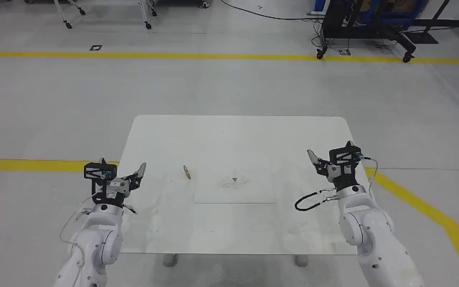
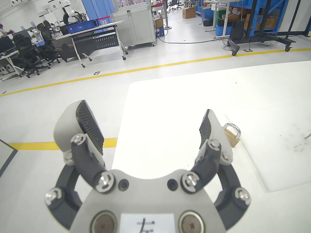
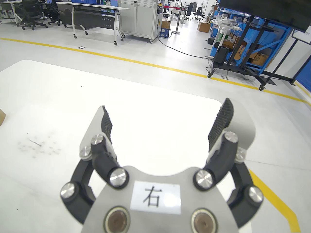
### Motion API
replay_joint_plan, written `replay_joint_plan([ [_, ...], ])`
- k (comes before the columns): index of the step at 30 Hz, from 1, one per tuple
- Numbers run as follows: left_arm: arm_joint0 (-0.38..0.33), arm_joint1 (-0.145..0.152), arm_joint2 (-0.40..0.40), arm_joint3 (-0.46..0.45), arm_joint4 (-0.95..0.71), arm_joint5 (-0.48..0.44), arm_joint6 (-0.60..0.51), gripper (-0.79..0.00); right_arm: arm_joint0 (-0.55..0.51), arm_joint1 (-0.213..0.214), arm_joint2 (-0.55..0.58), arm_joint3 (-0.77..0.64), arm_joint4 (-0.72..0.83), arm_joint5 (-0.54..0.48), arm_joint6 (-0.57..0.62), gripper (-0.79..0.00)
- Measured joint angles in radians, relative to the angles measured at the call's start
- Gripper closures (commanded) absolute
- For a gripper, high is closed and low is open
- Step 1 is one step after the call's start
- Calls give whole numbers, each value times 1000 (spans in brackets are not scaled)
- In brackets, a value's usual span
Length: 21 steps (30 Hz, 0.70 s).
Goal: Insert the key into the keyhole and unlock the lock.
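Observation:
A small brass padlock [image 1: 186, 171] with a silver shackle lies on the white table [image 1: 237, 136], left of centre. A small key [image 1: 235, 181] lies near the middle on a scuffed patch. My left gripper [image 1: 123, 171] is open and empty at the table's left edge, a short way left of the padlock. In the left wrist view, the left gripper [image 2: 145, 122] has the padlock [image 2: 232, 133] just beyond one fingertip, and the key [image 2: 308, 135] lies farther off. My right gripper [image 1: 330, 153] is open and empty at the right edge. The right wrist view shows the right gripper [image 3: 167, 120] well away from the key [image 3: 35, 142].
A thin pale mat [image 1: 237, 194] covers the table's front middle, under the key. A black cable [image 1: 315, 199] loops beside the right arm. Yellow floor lines [image 1: 215, 56] run around the table, and a wheeled black rack [image 1: 366, 29] stands far behind.

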Motion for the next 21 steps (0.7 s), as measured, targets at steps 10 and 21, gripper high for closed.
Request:
replay_joint_plan([
  [10,0,0,0,0,0,0,0,-785,28,-1,-26,25,46,-48,39,-785],
  [21,0,0,0,0,0,0,0,-785,308,-8,-287,192,172,-718,159,-773],
])
